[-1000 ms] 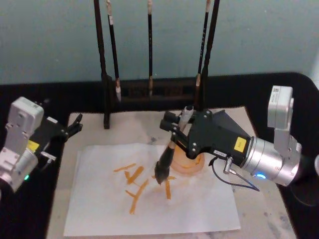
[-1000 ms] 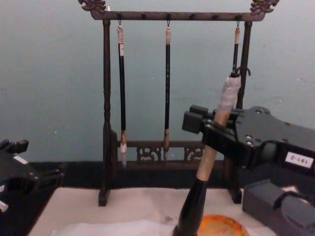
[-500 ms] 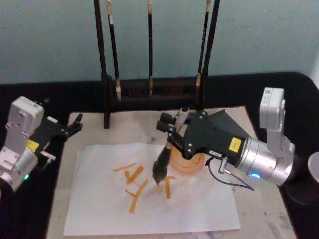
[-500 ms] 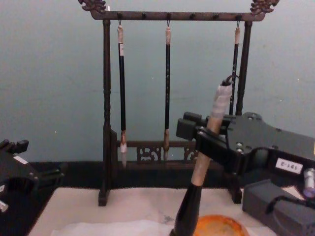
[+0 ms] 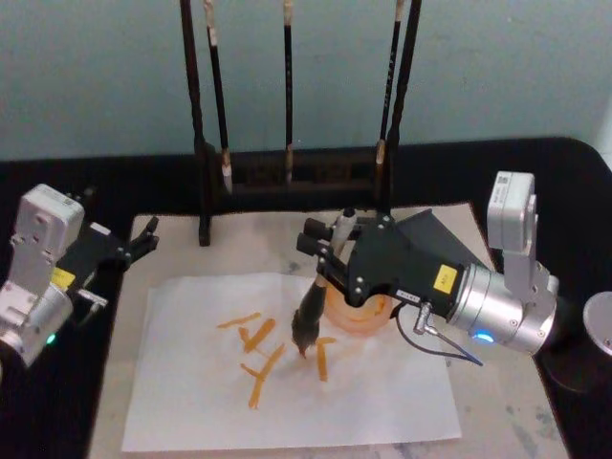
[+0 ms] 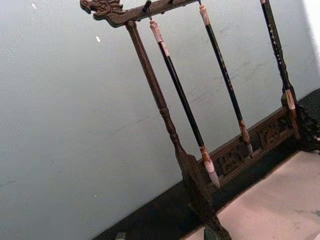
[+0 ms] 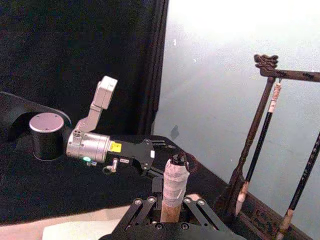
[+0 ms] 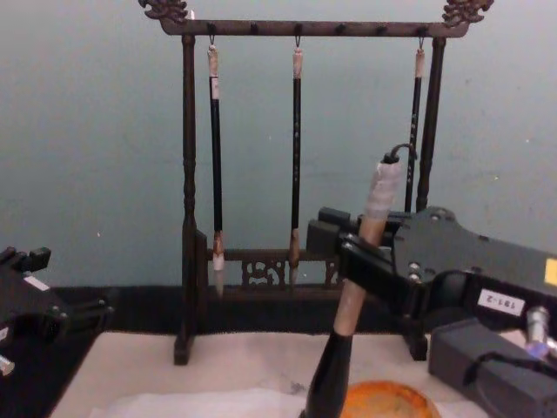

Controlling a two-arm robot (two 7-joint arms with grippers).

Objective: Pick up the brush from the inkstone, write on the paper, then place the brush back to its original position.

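**Progress.** The pick-up is complete: the brush [image 5: 311,314] is off the orange dish [image 5: 366,322] that serves as the inkstone and is clamped in the right end effector [image 5: 331,258], whose fingers are closed on the pale handle above the black ferrule. Writing appears to be under way. Several short orange strokes [image 5: 260,346] lie on the paper [image 5: 382,402], and the tuft sits over the sheet among them, just beside the dish's near-left edge. Whether the tip is pressing on the paper or hanging just above it cannot be told. In my judgement, two steps are outstanding: any remaining strokes, and the return of the brush to the dish.

**Orientation of the brush.** The tuft points down at the paper. The long axis is steep but not vertical. The whitish top end with its hook loop leans back toward the brush rack [image 5: 287,172] and toward the robot's right, while the tip lies nearer the robot and to its left. The chest view shows the same rightward lean.

**Other arm.** The left end effector [image 5: 142,239] hangs idle at the left edge of the felt mat [image 5: 497,392], with its fingers apart and holding nothing, well apart from the brush.

**Surroundings.** Three thin brushes [image 5: 287,96] hang on the rack at the back of the bench [image 5: 535,172].
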